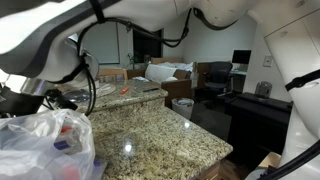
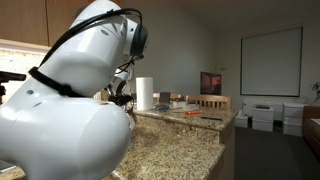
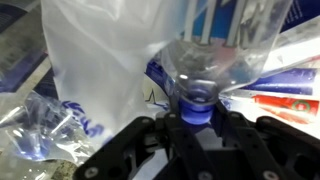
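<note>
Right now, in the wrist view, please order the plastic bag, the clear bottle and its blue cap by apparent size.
1. plastic bag
2. clear bottle, near the camera, so unsure
3. blue cap

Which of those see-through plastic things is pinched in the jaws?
The clear bottle with the blue cap, gripped at its neck in the wrist view; the plastic bag beside it is outside the jaws.
</note>
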`<state>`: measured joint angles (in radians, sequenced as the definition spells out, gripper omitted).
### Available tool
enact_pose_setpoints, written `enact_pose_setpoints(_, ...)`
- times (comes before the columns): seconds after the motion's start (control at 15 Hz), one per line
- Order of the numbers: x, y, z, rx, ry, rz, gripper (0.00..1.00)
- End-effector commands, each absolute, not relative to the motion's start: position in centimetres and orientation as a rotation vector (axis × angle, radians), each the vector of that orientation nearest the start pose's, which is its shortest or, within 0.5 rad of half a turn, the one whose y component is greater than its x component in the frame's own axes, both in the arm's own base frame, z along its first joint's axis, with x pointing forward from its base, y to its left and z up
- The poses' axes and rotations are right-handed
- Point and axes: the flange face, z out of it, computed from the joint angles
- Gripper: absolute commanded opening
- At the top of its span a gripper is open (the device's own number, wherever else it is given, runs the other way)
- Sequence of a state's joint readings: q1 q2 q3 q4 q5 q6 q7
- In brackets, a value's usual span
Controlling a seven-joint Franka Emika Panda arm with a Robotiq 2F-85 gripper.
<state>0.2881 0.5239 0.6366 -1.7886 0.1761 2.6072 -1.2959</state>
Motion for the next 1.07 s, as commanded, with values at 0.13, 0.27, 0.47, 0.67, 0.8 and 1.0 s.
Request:
enact_pose_setpoints(0.13, 45.3, 52.2, 33.0, 1.869, 2.944, 0.804, 0.13)
enact_pose_setpoints(0.27, 45.6, 52.4, 32.1, 1.878, 2.988, 0.758, 0.13)
enact_pose_setpoints(0.47, 46.2, 52.3, 31.9, 1.848, 3.038, 0.724, 0.58)
enact_pose_setpoints(0.67, 46.8, 52.1, 32.4, 1.777, 3.094, 0.714, 0.71)
enact_pose_setpoints(0.8, 47.2, 51.8, 33.1, 1.731, 3.133, 0.691, 0.85)
enact_pose_setpoints(1.0, 47.8, 50.8, 34.8, 1.669, 3.160, 0.649, 0.99)
